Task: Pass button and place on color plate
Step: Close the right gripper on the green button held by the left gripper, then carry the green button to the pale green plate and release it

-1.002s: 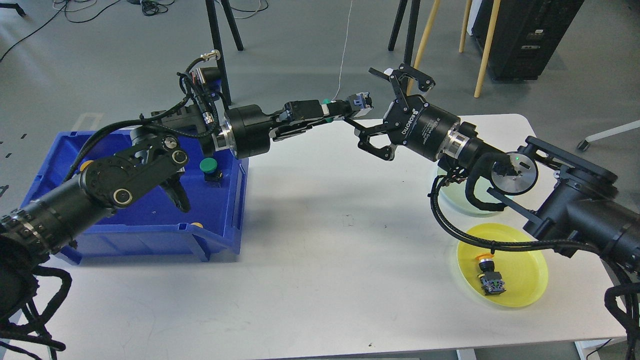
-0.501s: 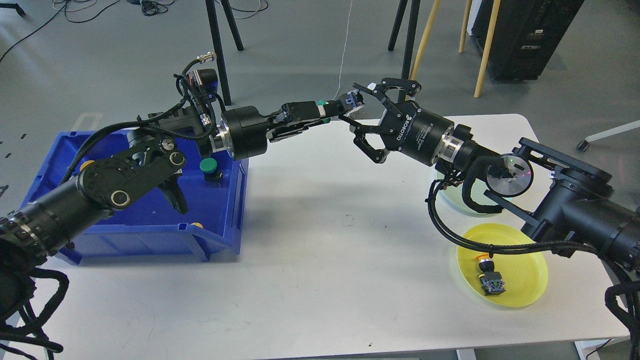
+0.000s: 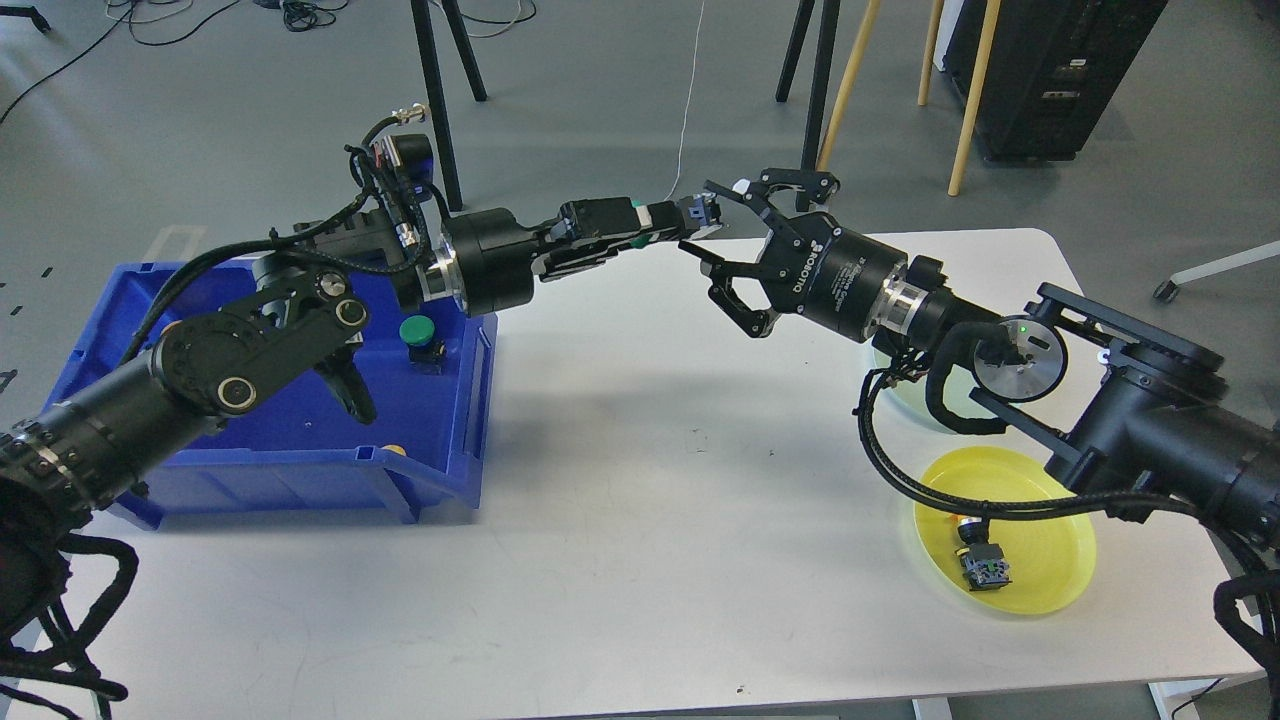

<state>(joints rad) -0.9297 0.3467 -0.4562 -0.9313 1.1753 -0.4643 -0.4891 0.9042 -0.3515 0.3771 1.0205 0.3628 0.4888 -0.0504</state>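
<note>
My left gripper (image 3: 638,232) is shut on a button (image 3: 700,211) with a green cap and a grey-blue body, held in the air above the table's back edge. My right gripper (image 3: 728,248) is open. Its upper fingers (image 3: 765,188) are next to the button's free end and its lower fingers (image 3: 738,303) hang below it. I cannot tell if they touch the button. A yellow plate (image 3: 1050,545) at the front right holds a yellow-capped button (image 3: 982,565). A pale green plate (image 3: 905,392) sits behind it, mostly hidden by my right arm.
A blue bin (image 3: 450,470) at the left holds a green button (image 3: 417,333) and yellow buttons (image 3: 395,450). My left forearm crosses above the bin. Chair and stand legs rise behind the white table (image 3: 650,520).
My right gripper has moved left and turned, bringing its open fingers up to the end of the button. My left gripper with the button has shifted slightly left.
</note>
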